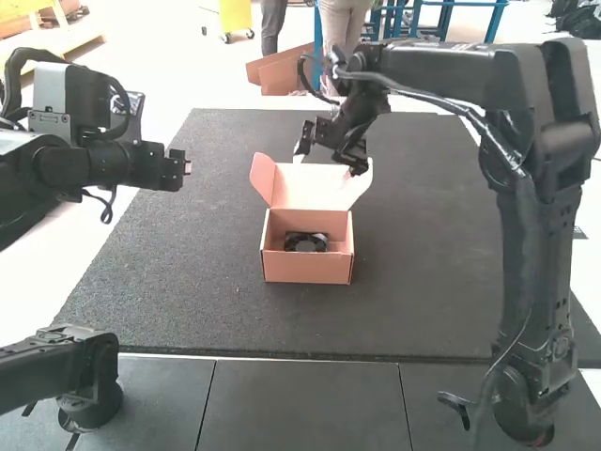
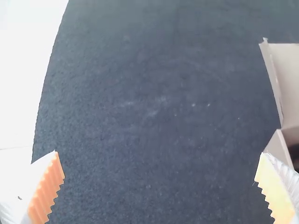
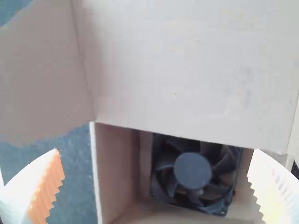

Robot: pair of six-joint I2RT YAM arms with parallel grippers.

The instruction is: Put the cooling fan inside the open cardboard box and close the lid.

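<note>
Cooling fan (image 1: 306, 242) lay flat inside the open cardboard box (image 1: 308, 265), hub and blades facing up; box sat near the middle of the black mat (image 1: 188, 272) on the worktop (image 1: 66, 268); lid (image 1: 315, 180) stood upright at the box's far side, side flaps out. Right end effector (image 1: 331, 143) hung just in front of and above the lid's top edge, fingers spread, gripping nothing; contact with the lid could not be told. Left end effector (image 1: 178, 169) was held over the mat to the box's left, apart from it; fingers spread wide, orange pads (image 2: 44, 186) facing inward, nothing between them.
</note>
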